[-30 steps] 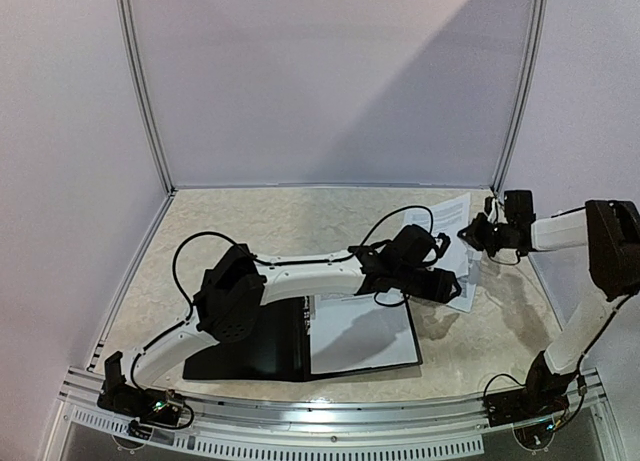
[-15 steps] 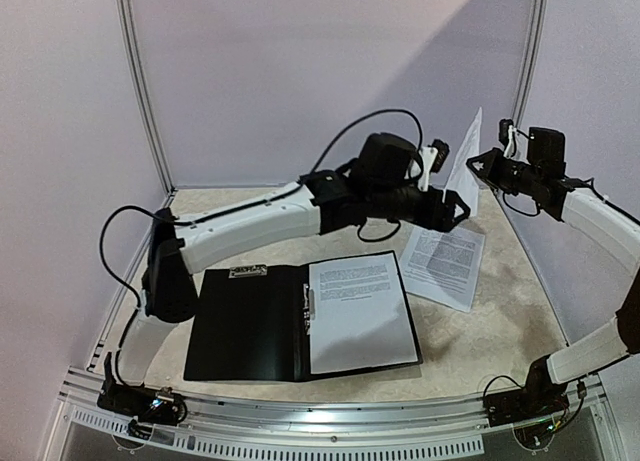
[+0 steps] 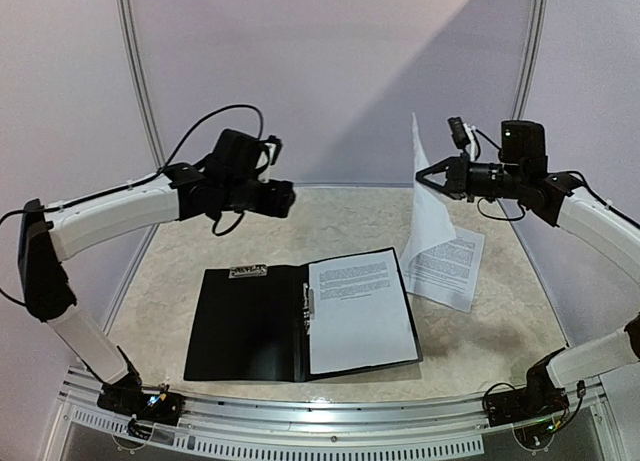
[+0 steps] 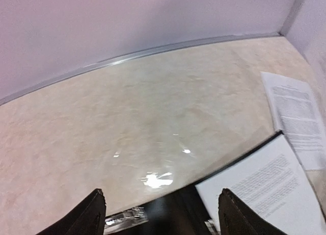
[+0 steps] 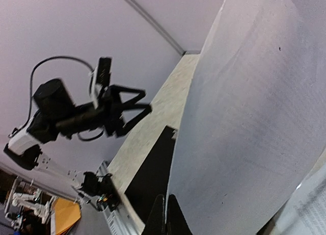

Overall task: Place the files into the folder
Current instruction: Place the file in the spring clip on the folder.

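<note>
Right gripper [image 3: 421, 176]: clenched on one edge of the held sheet [image 3: 428, 221], high at the right of the top view; hanging edge-on, lower corner curling toward the loose sheet [image 3: 452, 269] on the tabletop [image 3: 250, 231].
Left gripper [image 3: 288, 198]: released, jaws wide, nothing between them; hovering upper left, well apart from the paper.
Folder [image 3: 245, 323]: lying open, lower centre, with one filed sheet [image 3: 360, 311] on its right half.
Risk, slip: thin pinch on a single edge; could slide free on a quick swing.
Risk, buckle: limp paper, likely to fold or land crooked and overhang the folder.
Risk, snag: trailing corner may drag the loose sheet or catch the clip [image 3: 306, 309] at the spine.
Risk, shove: a low approach could push the filed sheet askew.
</note>
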Controlling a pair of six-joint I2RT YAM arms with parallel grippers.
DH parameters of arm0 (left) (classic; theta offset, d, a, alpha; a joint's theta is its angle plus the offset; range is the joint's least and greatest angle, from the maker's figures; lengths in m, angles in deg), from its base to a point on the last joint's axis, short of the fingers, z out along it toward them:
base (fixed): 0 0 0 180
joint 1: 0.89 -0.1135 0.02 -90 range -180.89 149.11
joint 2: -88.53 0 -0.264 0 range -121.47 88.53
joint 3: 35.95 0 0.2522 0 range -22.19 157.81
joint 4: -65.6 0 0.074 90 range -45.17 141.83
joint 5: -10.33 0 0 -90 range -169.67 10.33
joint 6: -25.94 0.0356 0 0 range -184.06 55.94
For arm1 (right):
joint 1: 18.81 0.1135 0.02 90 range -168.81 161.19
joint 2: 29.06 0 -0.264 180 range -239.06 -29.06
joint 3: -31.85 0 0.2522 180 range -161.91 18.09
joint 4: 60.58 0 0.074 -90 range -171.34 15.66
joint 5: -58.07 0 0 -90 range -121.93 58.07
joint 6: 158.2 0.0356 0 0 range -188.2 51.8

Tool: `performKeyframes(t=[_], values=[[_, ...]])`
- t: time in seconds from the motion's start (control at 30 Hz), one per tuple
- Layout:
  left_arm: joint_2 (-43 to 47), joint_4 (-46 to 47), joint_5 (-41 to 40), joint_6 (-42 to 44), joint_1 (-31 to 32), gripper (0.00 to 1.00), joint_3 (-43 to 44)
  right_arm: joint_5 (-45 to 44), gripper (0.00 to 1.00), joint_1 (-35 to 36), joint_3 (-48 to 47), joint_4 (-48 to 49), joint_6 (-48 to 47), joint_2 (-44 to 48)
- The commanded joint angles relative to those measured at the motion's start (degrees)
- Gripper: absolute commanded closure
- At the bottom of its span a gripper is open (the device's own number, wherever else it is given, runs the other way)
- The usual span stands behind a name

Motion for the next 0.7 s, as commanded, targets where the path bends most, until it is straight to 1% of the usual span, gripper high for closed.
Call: performKeyframes(t=[0.0,0.1,0.17,0.23,0.37,0.43,0.6,0.67], values=[[7.44,6.39,-5.53,0.16,-7.15,0.24,-10.67,2.78,1.0,8.03,0.52,-1.84,3.08,-1.35],[8.72,7.89,-8.77,2.5,-8.24,0.24,-13.73,2.84,1.0,11.46,3.24,2.52,7.06,-1.55],[7.83,6.5,-9.47,2.92,-8.76,0.24,-12.76,2.55,1.0,12.31,6.06,6.06,10.6,-0.99],[6.88,5.21,-7.35,2.14,-9.83,0.24,-11.61,0.76,1.0,12.45,8.57,6.42,12.8,-0.31],[6.03,5.37,-3.01,-0.13,-11.68,0.25,-11.7,-5.03,1.0,12.46,15.36,6.06,12.85,2.44],[5.89,5.23,-2.29,-0.25,-11.72,0.25,-11.61,-8.68,1.0,12.44,20.45,6.98,13.2,3.88],[5.57,5.24,-2.1,-0.3,-11.74,0.25,-11.61,-17.57,1.0,12.58,36.32,14.95,17.59,10.52],[5.09,5.23,-1.83,-0.38,-11.88,0.25,-11.61,-20.27,1.0,12.67,40.74,17.62,18.59,12.75]])
